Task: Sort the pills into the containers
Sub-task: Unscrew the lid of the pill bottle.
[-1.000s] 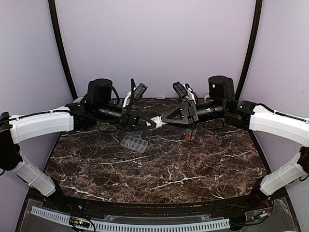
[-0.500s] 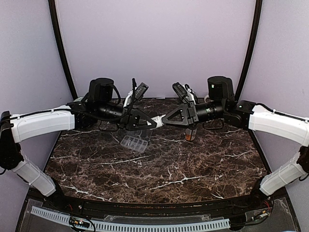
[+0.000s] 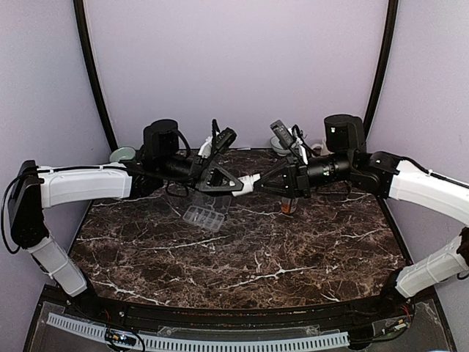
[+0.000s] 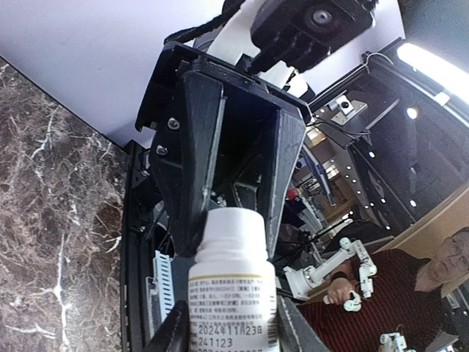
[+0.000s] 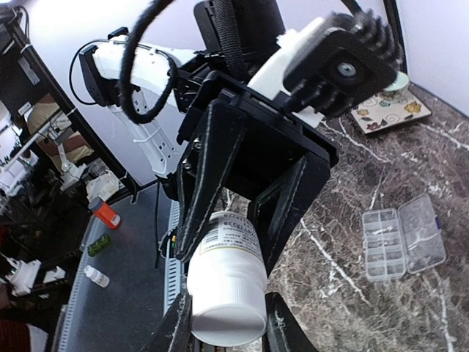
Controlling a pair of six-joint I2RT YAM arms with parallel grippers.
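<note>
Right claw (image 5: 229,326) is pinched onto the plain white end of a white pill bottle (image 4: 233,290). That looks like the cap end, with a finger snug on either side. Left claw (image 4: 233,326) has the labelled body of the same bottle clamped between its fingers. So the two claws sit nose to nose with the bottle bridging them, held sideways in the air over the back half of the table (image 3: 256,271).

My read on why: one arm pins the body so it can't spin, and the other is set to twist the cap off. That'd be the step before any pills come out.

Going outward, the clear pill box (image 3: 205,216) lies flat on the marble, just below and a bit forward of the left claw, with nothing touching it. From the right wrist view its lid seems flopped open with the little compartments showing, and I can't make out any pills inside. An orange bottle (image 3: 289,205) stands on the table under the right claw, apart from the box.

Nothing looks sorted yet. One worry is that with the bottle sideways, a loose cap could let pills spill, so it'd want aiming over the box first.
</note>
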